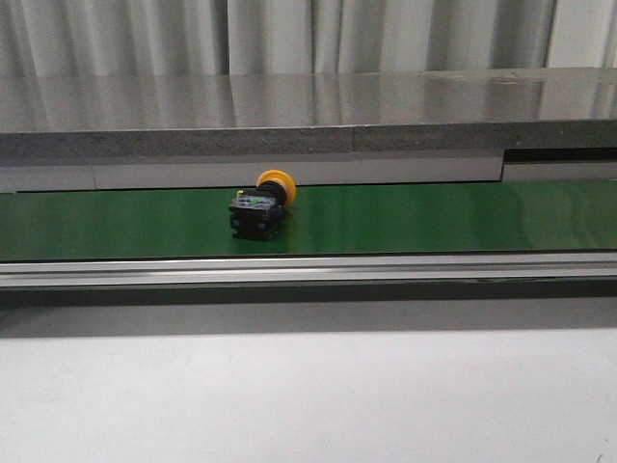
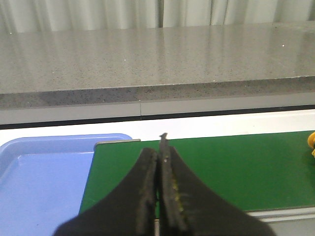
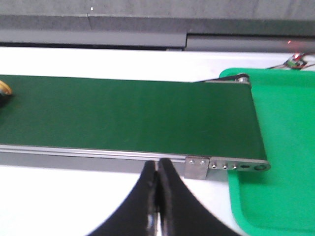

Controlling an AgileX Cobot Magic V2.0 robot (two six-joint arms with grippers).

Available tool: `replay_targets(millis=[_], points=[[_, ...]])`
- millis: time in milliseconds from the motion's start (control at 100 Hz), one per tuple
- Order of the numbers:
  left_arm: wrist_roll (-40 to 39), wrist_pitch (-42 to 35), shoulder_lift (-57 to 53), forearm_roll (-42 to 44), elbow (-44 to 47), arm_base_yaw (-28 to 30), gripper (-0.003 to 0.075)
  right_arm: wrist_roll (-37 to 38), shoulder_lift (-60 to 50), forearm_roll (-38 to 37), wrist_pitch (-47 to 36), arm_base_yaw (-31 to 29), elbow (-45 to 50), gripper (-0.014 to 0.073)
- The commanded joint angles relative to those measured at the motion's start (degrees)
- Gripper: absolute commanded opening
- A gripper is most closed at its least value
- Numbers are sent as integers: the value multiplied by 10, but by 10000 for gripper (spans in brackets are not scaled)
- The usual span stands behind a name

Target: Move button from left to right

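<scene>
The button (image 1: pixel 260 207) lies on its side on the green conveyor belt (image 1: pixel 434 217), yellow-orange cap toward the back, black body toward the front. Only a sliver of the button's cap (image 2: pixel 311 142) shows at the edge of the left wrist view, and another sliver (image 3: pixel 4 89) at the edge of the right wrist view. My left gripper (image 2: pixel 159 153) is shut and empty over the belt's end beside the blue tray, well away from the button. My right gripper (image 3: pixel 157 164) is shut and empty in front of the belt's rail. Neither gripper appears in the front view.
A blue tray (image 2: pixel 39 172) sits at one end of the belt and a green tray (image 3: pixel 280 147) at the other. A metal rail (image 1: pixel 308 267) runs along the belt's front. A grey stone ledge (image 1: pixel 289 116) runs behind it. White tabletop (image 1: pixel 308 395) lies in front.
</scene>
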Motion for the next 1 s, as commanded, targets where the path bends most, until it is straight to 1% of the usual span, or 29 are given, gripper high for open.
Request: replay_targets(millis=[0, 130, 250, 460, 510, 560, 610, 660, 680, 730, 800, 830, 870, 900, 990], points=[[0, -48, 2, -1, -16, -4, -20, -4, 53, 16, -14, -3, -47, -67], [0, -48, 2, -1, -16, -4, -20, -4, 113, 22, -15, -3, -71, -67], [0, -48, 2, -1, -16, -4, -20, -4, 162, 26, -14, -3, -76, -67], [0, -48, 2, -1, -16, -4, -20, -4, 208, 27, -1, -3, -76, -62], [0, -48, 2, -1, -16, -4, -20, -4, 211, 29, 1, -3, -76, -39], [0, -48, 2, -1, -16, -4, -20, -4, 210, 30, 2, -3, -76, 10], [0, -48, 2, -1, -16, -4, -20, -4, 210, 31, 4, -3, -76, 87], [0, -48, 2, -1, -16, -4, -20, -4, 210, 31, 5, -3, -76, 197], [0, -48, 2, -1, -16, -4, -20, -4, 210, 31, 6, -3, -76, 228], [0, -48, 2, -1, -16, -4, -20, -4, 210, 31, 6, -3, -76, 354], [0, -48, 2, -1, -16, -4, -20, -4, 210, 33, 6, -3, -76, 491], [0, -48, 2, -1, -16, -4, -20, -4, 210, 38, 6, -3, -76, 532], [0, -48, 2, -1, -16, -4, -20, -4, 210, 43, 5, -3, -76, 578], [0, -48, 2, -1, -16, -4, -20, -4, 210, 49, 4, -3, -76, 596], [0, -48, 2, -1, -16, -4, -20, -4, 211, 68, -1, -3, -76, 603]])
